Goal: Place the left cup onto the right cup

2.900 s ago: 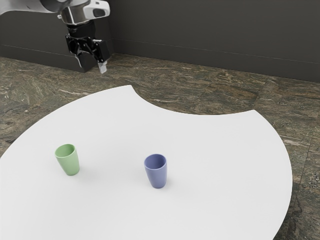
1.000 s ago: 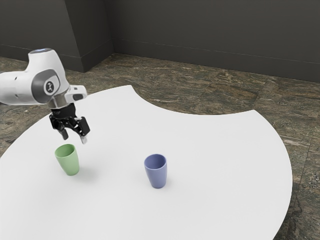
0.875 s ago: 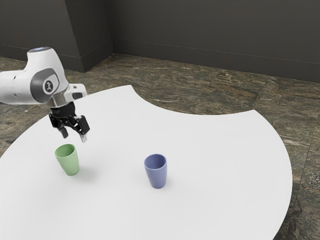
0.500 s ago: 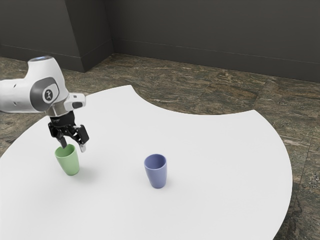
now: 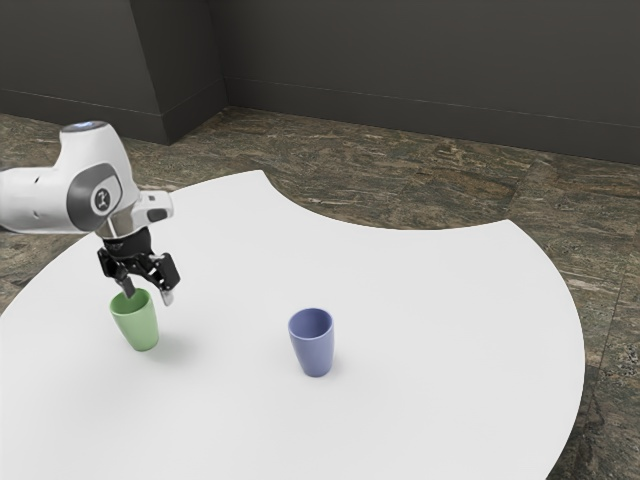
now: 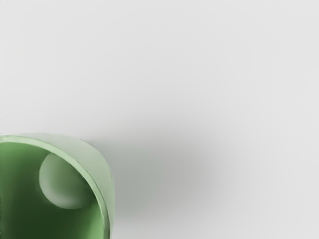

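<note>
Pincer [image 5: 147,296]: open, fingers spread and pointing down at the rim of the green cup [image 5: 135,322]. One finger dips at or just inside the cup's mouth. The other hangs outside the wall, on the side facing the blue cup [image 5: 312,342]. Contact between either finger and the wall cannot be confirmed.

Green cup: upright on the white counter [image 5: 420,290], directly under the pincer, mouth up. The wrist view shows its rim [image 6: 102,172] and hollow interior close beneath the hand, with bare counter [image 6: 199,74] beyond.

Blue cup: upright on the counter, well apart from the pincer on the side away from the arm [image 5: 70,190]. Nothing rests on it.
</note>
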Motion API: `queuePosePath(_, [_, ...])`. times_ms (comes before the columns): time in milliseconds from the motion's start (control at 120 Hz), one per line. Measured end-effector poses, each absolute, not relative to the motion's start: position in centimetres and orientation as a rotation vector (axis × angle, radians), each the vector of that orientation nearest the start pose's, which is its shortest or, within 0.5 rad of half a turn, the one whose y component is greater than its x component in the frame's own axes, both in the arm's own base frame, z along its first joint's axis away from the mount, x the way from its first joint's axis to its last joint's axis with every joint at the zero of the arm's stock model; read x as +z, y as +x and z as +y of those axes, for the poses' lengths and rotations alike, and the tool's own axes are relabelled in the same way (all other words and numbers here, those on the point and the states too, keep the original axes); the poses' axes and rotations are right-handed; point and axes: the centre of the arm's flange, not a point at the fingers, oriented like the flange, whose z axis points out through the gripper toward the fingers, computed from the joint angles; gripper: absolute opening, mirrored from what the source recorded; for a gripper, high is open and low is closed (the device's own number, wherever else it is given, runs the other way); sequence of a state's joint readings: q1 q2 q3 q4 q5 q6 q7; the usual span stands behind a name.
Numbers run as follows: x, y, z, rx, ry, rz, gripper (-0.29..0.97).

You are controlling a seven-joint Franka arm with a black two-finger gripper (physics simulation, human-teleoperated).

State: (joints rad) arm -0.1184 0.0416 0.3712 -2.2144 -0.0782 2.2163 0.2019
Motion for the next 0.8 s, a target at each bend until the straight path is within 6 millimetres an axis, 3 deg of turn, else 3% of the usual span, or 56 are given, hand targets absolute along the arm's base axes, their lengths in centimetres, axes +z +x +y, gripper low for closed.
queuePosePath(358, [34.1,50.5,13.7,0.088,-3.188,-0.200,0.66])
queuePosePath(800, [31.7,50.9,13.8,0.106,-3.173,-0.220,0.65])
